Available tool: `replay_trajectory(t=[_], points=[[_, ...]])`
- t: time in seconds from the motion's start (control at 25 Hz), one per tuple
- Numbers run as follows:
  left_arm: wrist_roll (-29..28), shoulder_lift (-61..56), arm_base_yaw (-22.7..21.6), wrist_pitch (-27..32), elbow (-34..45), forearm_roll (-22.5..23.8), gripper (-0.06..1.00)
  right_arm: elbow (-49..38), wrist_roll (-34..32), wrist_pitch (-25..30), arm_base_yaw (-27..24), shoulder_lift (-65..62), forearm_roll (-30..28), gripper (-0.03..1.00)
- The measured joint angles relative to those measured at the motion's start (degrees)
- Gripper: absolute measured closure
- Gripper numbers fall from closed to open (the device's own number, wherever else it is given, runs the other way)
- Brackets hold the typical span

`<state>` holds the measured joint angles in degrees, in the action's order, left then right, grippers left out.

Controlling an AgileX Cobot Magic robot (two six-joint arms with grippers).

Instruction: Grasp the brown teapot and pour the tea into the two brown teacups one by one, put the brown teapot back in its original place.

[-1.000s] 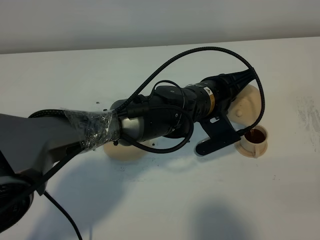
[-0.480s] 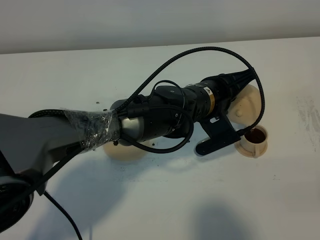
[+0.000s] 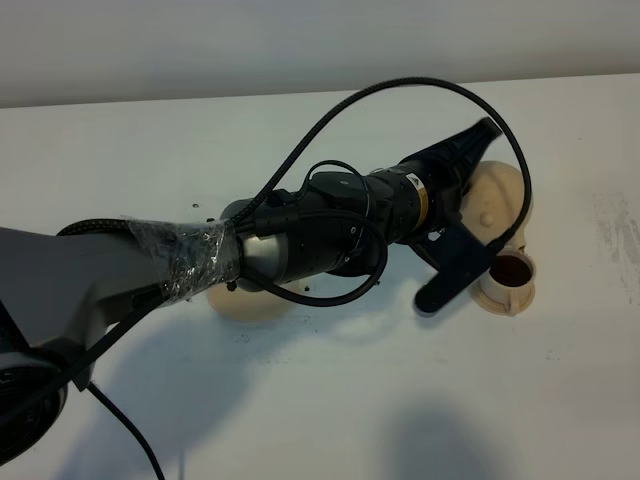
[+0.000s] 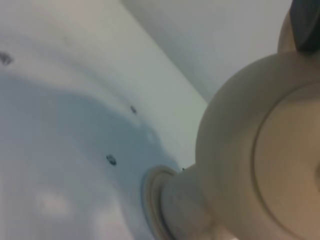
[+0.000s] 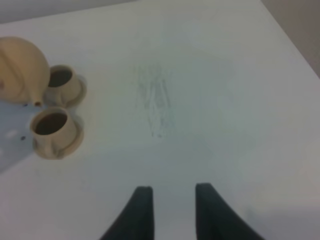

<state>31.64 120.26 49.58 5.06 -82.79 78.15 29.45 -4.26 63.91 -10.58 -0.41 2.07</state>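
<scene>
My left gripper [image 3: 474, 178] reaches across to the right and is shut on the brown teapot [image 3: 502, 203], holding it above the table. In the left wrist view the teapot [image 4: 250, 150] fills the right side, with a dark finger [image 4: 306, 25] at its handle and a teacup [image 4: 182, 210] below it. One teacup [image 3: 506, 279] holds dark tea [image 3: 510, 269]; the other is hidden behind the arm. The right wrist view shows the teapot [image 5: 20, 70] beside both teacups [image 5: 62, 82] [image 5: 50, 129], each holding tea. My right gripper [image 5: 172, 215] is open and empty over bare table.
The teapot's flat round saucer [image 3: 250, 300] lies partly under my left arm, left of centre. Black cables [image 3: 400, 95] loop above the arm. The table's far edge meets a grey wall.
My left wrist has rolled: the camera bracket swung down and right, and the teapot has turned with it. The cups have not moved.
</scene>
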Motion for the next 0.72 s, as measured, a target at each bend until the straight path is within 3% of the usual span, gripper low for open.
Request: replay_trajectory(t=[0.32, 0.48, 0.72], points=[[-14.4, -0.1, 0.0, 0.8, 0.0, -2.4, 0.83, 0.0, 0.0, 0.0, 0.0, 0.0, 0.0, 0.74], [-20.8, -1.9, 0.0, 0.9, 0.0, -6.8, 0.83, 0.0, 0.0, 0.0, 0.0, 0.0, 0.0, 0.74], [-34.9, -8.7, 0.0, 4.4, 0.1, -15.6, 0.83, 0.0, 0.0, 0.0, 0.0, 0.0, 0.0, 0.74]])
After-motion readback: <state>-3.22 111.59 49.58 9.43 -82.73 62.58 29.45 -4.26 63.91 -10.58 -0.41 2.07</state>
